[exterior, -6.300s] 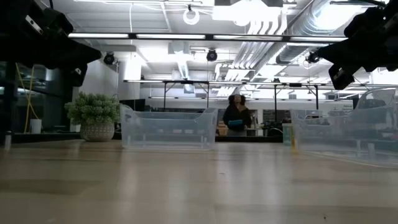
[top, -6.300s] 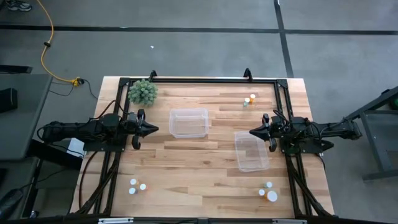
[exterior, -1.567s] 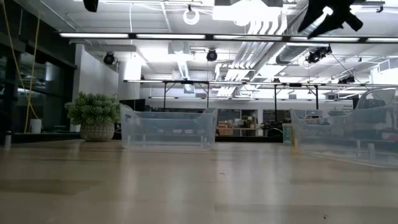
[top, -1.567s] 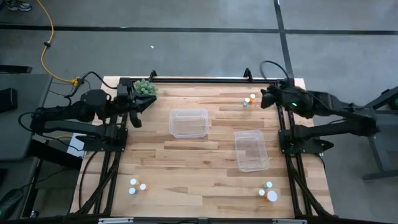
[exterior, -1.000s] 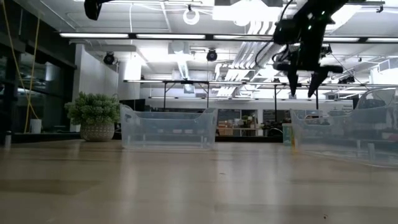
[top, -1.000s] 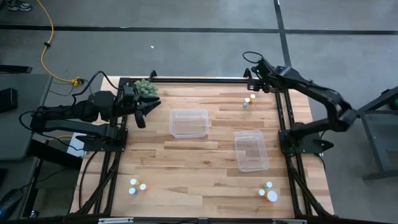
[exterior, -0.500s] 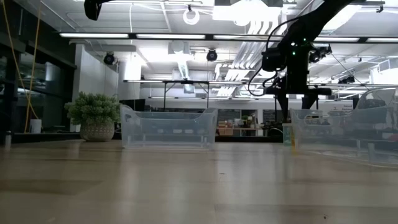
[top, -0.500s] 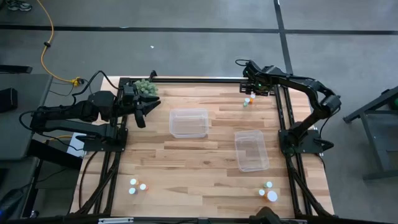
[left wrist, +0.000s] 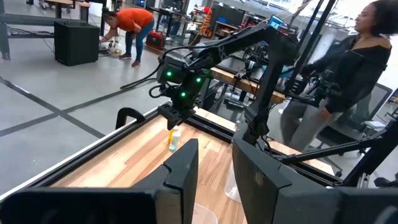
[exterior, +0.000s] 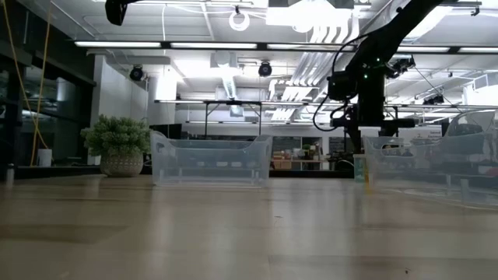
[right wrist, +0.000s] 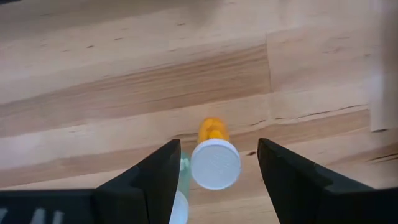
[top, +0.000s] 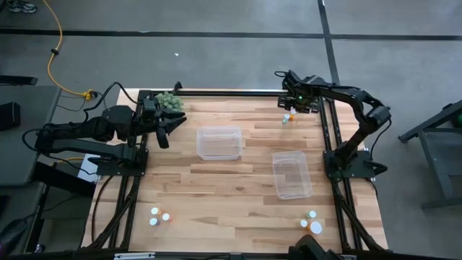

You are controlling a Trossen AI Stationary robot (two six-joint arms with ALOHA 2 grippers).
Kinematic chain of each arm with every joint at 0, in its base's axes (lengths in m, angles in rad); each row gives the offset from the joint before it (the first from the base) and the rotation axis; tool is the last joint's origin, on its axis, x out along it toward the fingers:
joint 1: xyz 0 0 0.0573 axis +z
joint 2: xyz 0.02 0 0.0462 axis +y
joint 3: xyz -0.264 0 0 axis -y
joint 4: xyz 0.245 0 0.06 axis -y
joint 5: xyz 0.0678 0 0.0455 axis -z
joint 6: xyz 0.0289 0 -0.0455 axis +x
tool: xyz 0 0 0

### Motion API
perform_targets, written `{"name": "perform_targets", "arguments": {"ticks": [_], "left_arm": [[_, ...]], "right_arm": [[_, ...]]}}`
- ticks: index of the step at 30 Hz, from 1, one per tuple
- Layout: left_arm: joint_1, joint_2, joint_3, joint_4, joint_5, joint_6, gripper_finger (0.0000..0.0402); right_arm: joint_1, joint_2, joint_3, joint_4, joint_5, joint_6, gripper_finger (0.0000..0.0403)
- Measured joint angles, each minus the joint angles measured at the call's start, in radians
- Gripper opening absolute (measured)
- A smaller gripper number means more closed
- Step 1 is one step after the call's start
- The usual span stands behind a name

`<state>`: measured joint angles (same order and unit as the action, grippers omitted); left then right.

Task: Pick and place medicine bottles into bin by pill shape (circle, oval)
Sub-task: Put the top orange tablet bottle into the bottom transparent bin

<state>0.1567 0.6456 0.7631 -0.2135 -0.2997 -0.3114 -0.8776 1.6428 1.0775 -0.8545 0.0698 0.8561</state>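
An orange medicine bottle with a white cap stands upright on the table's far right part, beside a green one. In the high view they are the small pair. My right gripper hangs over the orange bottle, open, pointing down, one finger on either side of the cap with a gap on both sides. More medicine bottles stand at the near left and near right. My left gripper waits open above the table's far left, holding nothing.
Two clear bins sit mid-table, one at centre and one to the right. A green plant in a pot stands at the far left corner, beside my left gripper. People stand in the room beyond the table.
My right gripper has come down from the middle of the table's right side onto the pair of bottles at the far right, now pointing straight down over the orange one. The bottles have not moved.
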Motion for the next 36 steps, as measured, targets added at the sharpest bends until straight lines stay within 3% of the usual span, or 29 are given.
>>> {"name": "perform_targets", "arguments": {"ticks": [13,36], "left_arm": [[0.000,0.000,0.000,0.000,0.000,0.000,0.0090],[0.000,0.000,0.000,0.000,0.000,0.000,0.0090]], "right_arm": [[-0.008,0.001,0.000,0.006,-0.001,0.008,0.0173],[-0.013,0.001,0.000,-0.014,-0.021,0.026,0.0170]]}}
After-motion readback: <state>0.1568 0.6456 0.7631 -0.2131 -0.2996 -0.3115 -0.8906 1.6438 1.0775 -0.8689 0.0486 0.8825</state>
